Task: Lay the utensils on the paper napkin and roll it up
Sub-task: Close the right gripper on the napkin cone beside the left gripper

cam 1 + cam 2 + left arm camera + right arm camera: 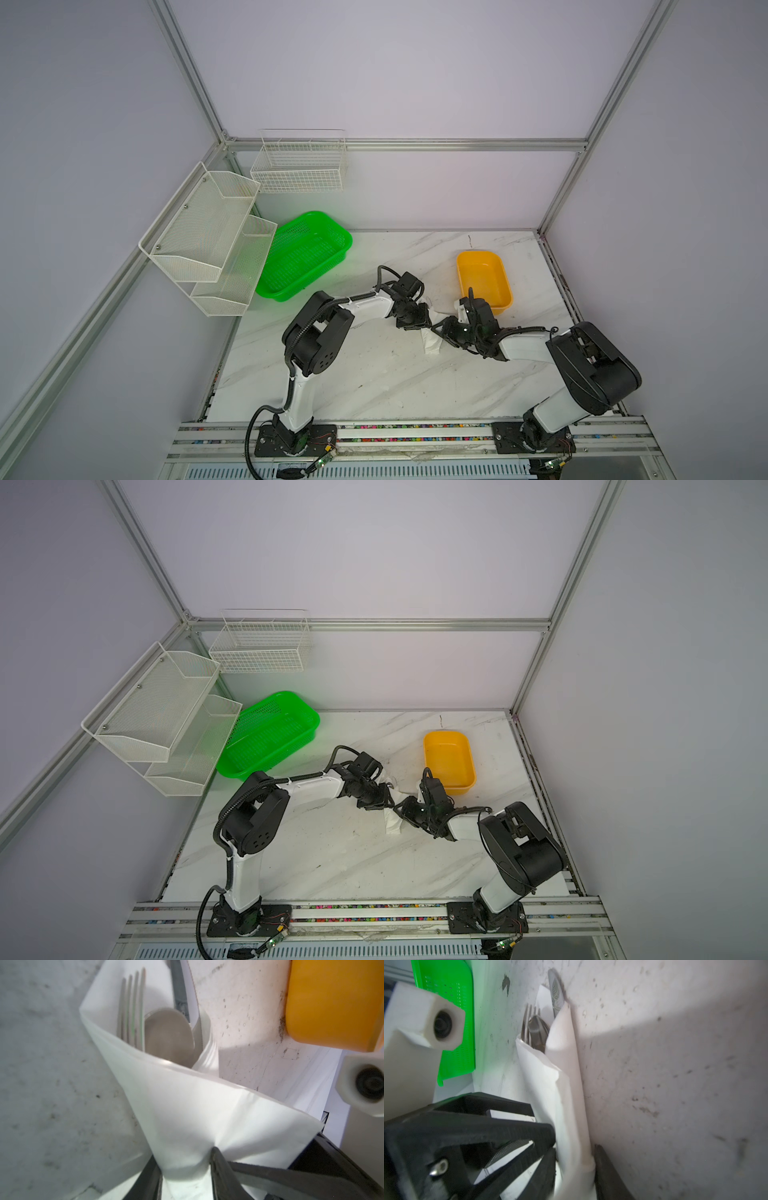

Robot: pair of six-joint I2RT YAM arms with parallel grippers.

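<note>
My left gripper (185, 1169) is closed on the paper napkin (187, 1109): its two fingers pinch a bunched fold of the white sheet. Ahead of these fingertips the napkin curls into a loose, open tube that lies on the marbled tabletop (52, 1084). The utensils are inside the tube. The fork (131, 1007) has its tines pointing away from me, the spoon (168, 1030) is just beside it, and a third dark metal piece (179, 991) is behind them. The yellow tub (332, 1001) stands near, apart from the napkin.

My right gripper (444, 332) is at the same roll, facing the left one. One of its fingers (602, 1165) touches the side of the roll. The other side is mixed with black parts of the left gripper, so I cannot tell if it clamps.
</note>
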